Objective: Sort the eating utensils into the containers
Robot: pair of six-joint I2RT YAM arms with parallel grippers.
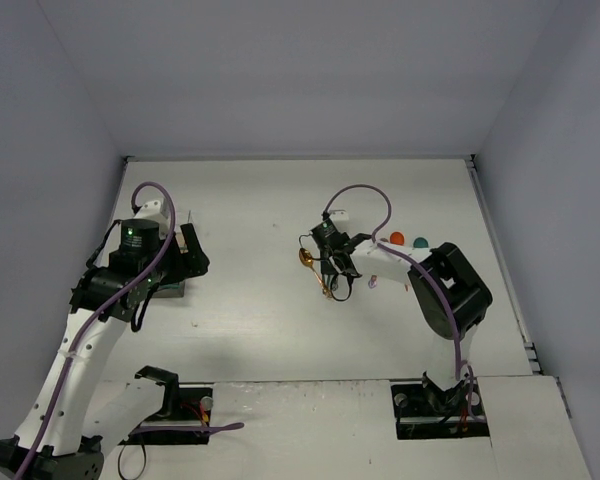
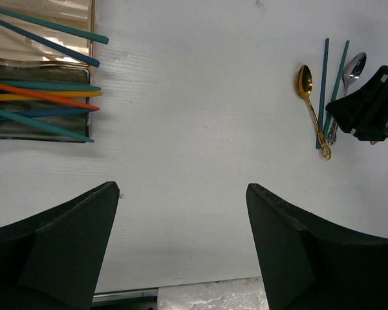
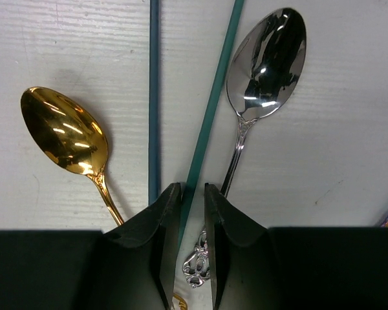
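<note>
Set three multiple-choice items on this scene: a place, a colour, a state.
1. Between the fingers of the right gripper lies: A a red fork; B a teal chopstick; C an orange knife.
2. The spoon at the left of the right wrist view is: A gold; B red; C white.
3. The fingers of the left gripper are: A shut on a fork; B wide open, empty; C gripping a cup.
Answers: 1 B, the teal stick runs between them. 2 A, its bowl gleams yellow. 3 B, only table shows between them.
</note>
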